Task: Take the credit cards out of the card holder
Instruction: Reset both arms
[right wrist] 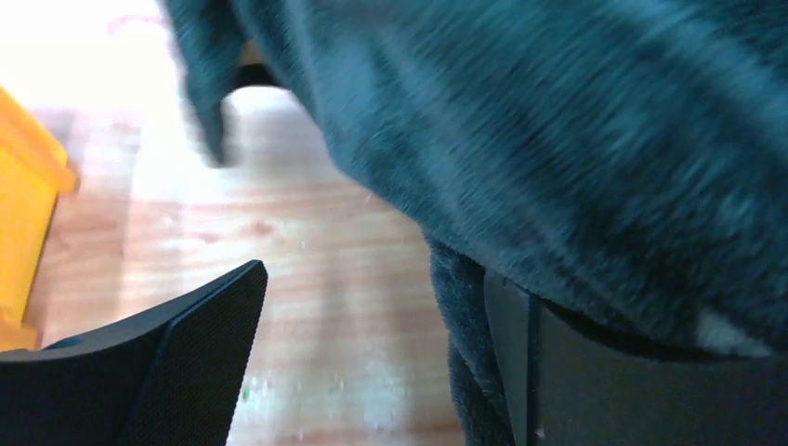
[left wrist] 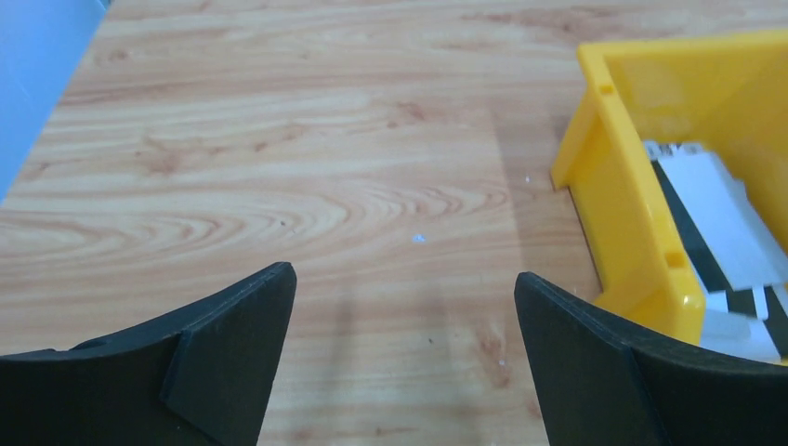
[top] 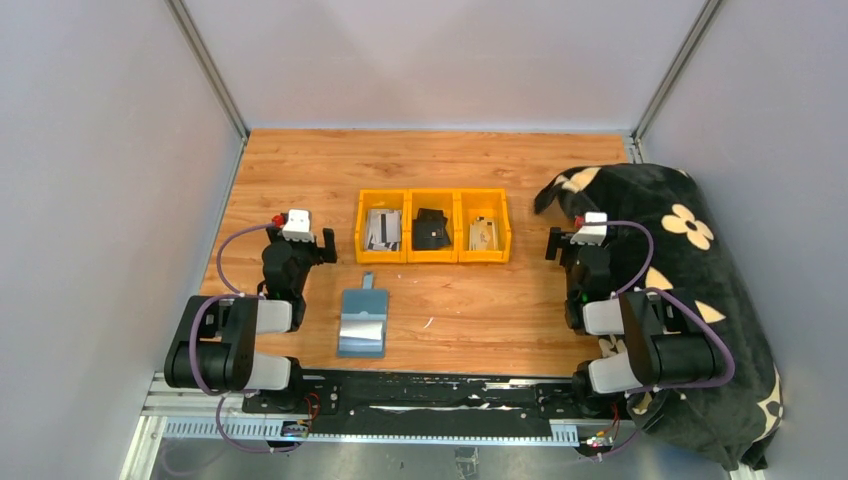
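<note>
The slate-blue card holder (top: 363,322) lies flat on the wooden table in front of the yellow bins, its small tab pointing toward them. I cannot tell whether anything is inside it. Pale grey-white credit cards (top: 383,230) (left wrist: 715,223) lie in the left bin. A dark item (top: 431,230) is in the middle bin and a pale one (top: 484,234) in the right bin. My left gripper (top: 300,238) (left wrist: 404,279) is open over bare wood, left of the bins. My right gripper (top: 578,245) (right wrist: 372,279) is open, right of the bins, with dark cloth draped against one finger.
The three joined yellow bins (top: 432,255) (left wrist: 613,186) (right wrist: 28,177) stand mid-table. A dark fleece blanket with pale flowers (top: 690,250) (right wrist: 558,139) covers the table's right side beside the right arm. Grey walls close in the left, right and back.
</note>
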Controlling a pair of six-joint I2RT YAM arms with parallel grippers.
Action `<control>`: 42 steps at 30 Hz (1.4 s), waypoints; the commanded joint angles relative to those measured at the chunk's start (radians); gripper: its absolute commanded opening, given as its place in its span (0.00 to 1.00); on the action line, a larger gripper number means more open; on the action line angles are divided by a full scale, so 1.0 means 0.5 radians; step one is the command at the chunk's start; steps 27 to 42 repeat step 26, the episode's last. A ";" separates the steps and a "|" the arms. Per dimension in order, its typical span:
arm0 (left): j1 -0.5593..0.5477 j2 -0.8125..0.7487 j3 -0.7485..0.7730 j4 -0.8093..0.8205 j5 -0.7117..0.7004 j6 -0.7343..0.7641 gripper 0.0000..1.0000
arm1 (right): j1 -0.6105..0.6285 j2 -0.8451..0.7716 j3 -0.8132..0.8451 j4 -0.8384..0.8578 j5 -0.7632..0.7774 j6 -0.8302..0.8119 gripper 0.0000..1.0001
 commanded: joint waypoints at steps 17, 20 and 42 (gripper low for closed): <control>-0.003 0.005 0.052 0.079 -0.125 0.021 1.00 | -0.062 -0.006 0.090 -0.137 0.209 0.001 0.94; -0.005 0.010 0.055 0.079 -0.125 0.024 1.00 | -0.062 -0.005 0.090 -0.135 0.209 0.001 0.94; -0.004 0.003 0.056 0.071 -0.125 0.025 1.00 | -0.062 -0.004 0.091 -0.132 0.210 0.001 0.94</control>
